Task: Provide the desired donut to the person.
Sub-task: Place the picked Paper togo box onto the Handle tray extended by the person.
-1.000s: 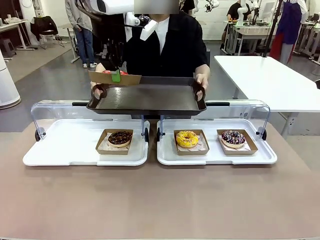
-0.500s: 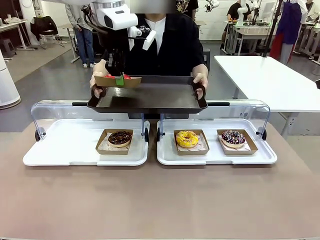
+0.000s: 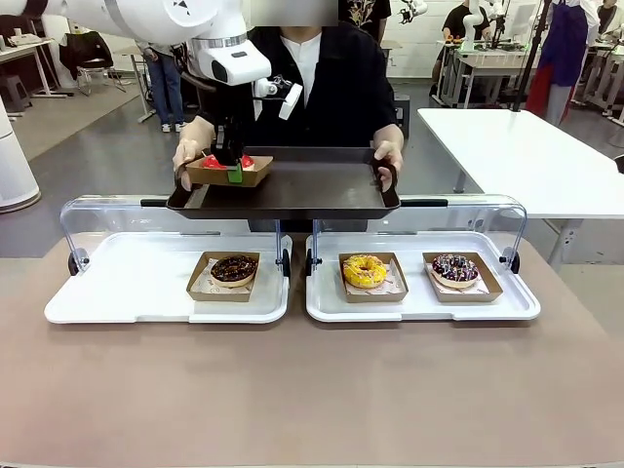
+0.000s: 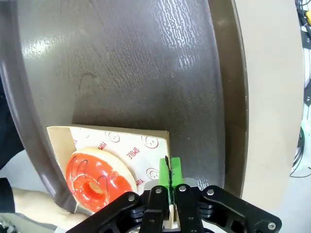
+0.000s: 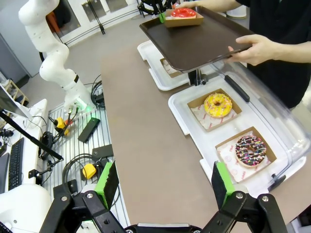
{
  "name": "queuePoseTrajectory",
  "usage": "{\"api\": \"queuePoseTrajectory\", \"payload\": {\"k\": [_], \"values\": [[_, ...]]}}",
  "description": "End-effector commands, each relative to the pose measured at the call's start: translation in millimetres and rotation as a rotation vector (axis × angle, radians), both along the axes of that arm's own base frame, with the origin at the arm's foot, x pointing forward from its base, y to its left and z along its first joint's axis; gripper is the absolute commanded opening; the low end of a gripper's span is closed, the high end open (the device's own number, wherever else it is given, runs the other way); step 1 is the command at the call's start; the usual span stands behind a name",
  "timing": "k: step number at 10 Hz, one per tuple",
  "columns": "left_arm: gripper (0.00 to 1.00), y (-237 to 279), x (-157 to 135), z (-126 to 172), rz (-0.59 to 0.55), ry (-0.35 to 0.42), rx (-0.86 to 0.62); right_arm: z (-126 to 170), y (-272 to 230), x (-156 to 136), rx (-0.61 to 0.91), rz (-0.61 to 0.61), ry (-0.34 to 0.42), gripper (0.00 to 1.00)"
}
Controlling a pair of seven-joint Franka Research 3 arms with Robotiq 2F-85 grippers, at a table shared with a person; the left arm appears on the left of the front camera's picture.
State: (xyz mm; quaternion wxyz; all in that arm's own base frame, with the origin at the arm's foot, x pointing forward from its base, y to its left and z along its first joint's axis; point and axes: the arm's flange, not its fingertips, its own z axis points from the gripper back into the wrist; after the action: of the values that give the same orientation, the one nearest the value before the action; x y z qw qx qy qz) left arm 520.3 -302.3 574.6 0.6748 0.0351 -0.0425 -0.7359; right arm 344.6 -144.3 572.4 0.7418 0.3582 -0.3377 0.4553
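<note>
Your left gripper (image 3: 234, 172) (image 4: 169, 175) reaches in over the dark serving tray (image 3: 302, 190) (image 4: 146, 63) (image 5: 194, 43). Its jaws are clenched on the edge of a brown cardboard dish (image 3: 229, 177) (image 4: 131, 145). The red-iced donut (image 3: 213, 162) (image 4: 99, 178) (image 5: 183, 12) lies in that dish, on printed paper. The dish is at the tray's end nearest your left arm, and seems to rest on the tray's surface close to its rim.

The person (image 3: 336, 88) stands behind the tray and holds it level above the worktop (image 3: 312, 390), with one hand (image 3: 388, 156) (image 5: 257, 48) at each end.

Below the tray, on the side nearer you, two white display trays (image 3: 146, 283) lie side by side with clear lids raised. The one under the dish's end of the tray holds a chocolate donut (image 3: 234, 269). The other holds a yellow donut (image 3: 364, 270) (image 5: 217, 104) and a dark sprinkled donut (image 3: 454, 267) (image 5: 250, 150), each in its own cardboard dish.

Your right gripper (image 5: 165, 183) hangs well apart from the tray, over bare worktop. Its jaws are released wide, with nothing between them.
</note>
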Motion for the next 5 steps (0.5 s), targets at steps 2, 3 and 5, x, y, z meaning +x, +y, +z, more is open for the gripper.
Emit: {"api": "queuePoseTrajectory", "payload": {"k": [2,3,5], "values": [[0.01,1.4,8.2,5.9,0.067,0.086,-0.018,0.2,0.2,2.5,0.027,0.005,-0.017,1.0],[0.01,2.2,8.9,6.0,0.071,0.098,-0.019,0.2,0.2,2.5,0.027,0.005,-0.017,1.0],[0.01,3.9,11.1,3.7,0.077,0.125,-0.029,0.2,0.2,2.5,0.027,0.005,-0.017,1.0]]}}
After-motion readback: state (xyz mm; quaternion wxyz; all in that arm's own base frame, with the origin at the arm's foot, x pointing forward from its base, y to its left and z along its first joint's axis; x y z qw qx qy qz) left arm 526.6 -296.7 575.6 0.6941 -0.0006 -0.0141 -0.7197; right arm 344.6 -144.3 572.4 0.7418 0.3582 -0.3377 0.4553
